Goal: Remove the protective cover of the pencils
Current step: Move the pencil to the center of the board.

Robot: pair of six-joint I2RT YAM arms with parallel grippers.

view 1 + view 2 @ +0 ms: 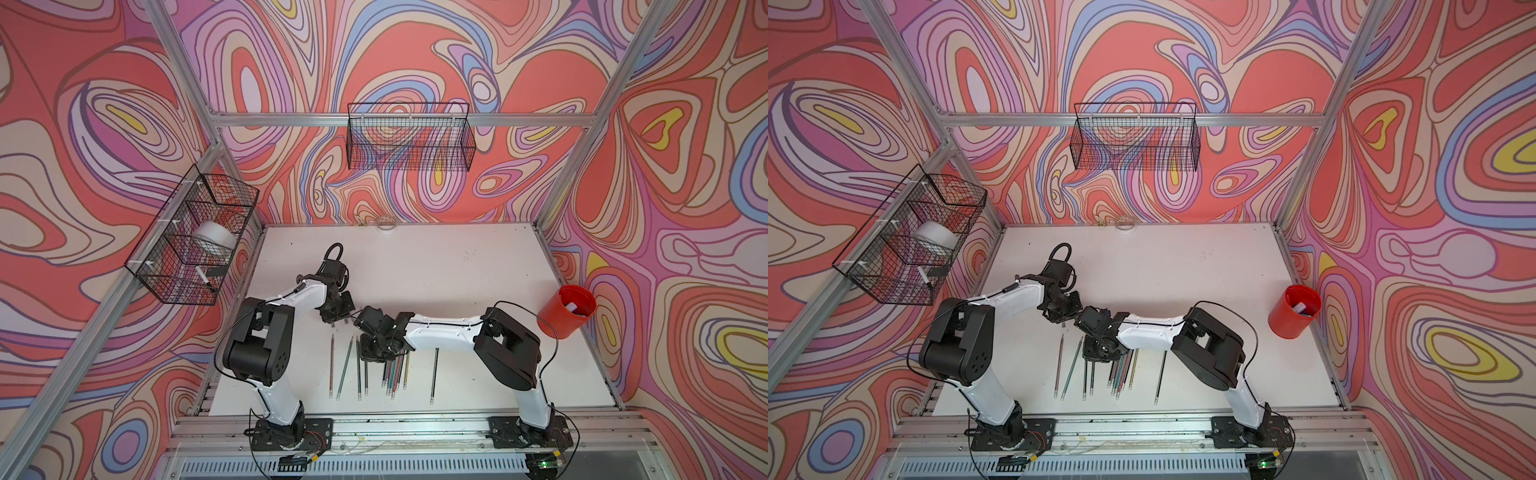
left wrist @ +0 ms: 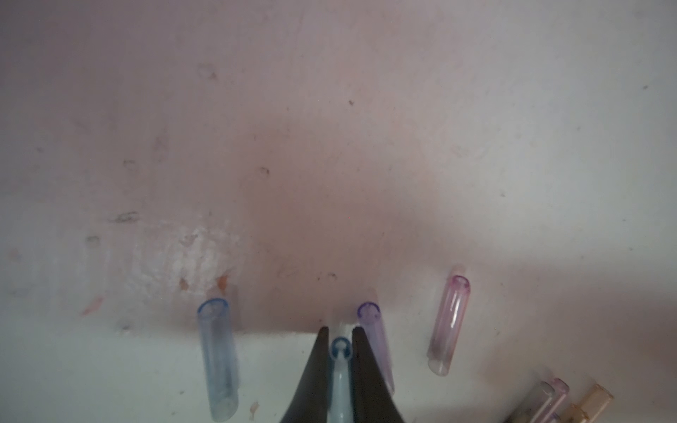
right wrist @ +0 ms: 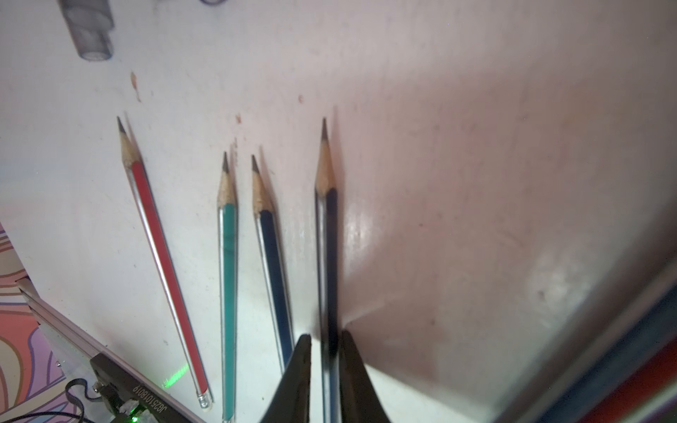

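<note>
A: On the left wrist camera, the bluish protective cover [image 2: 341, 353] sat pinched tight between the dark fingers of the left gripper [image 2: 339, 331], a clear little tube with its round mouth facing us

B: The top views never gave us that! There the covers were too small to make out, only the pencils [image 1: 390, 374] lined up on the near side of the table [image 1: 457, 291], both arms bent in over their far tips

A: Loose beside it lay a blue cover [image 2: 217, 359], a lavender cover [image 2: 375, 348] and a pink cover [image 2: 450, 324]

B: The right wrist camera had the black pencil [image 3: 327, 249], tip bare and sharp, running between the fingers of the right gripper [image 3: 326, 335]. Whether they squeezed it, I couldn't tell. The red pencil [image 3: 161, 249], green pencil [image 3: 229, 263] and blue pencil [image 3: 273, 263] lay alongside, bare-tipped too
</note>
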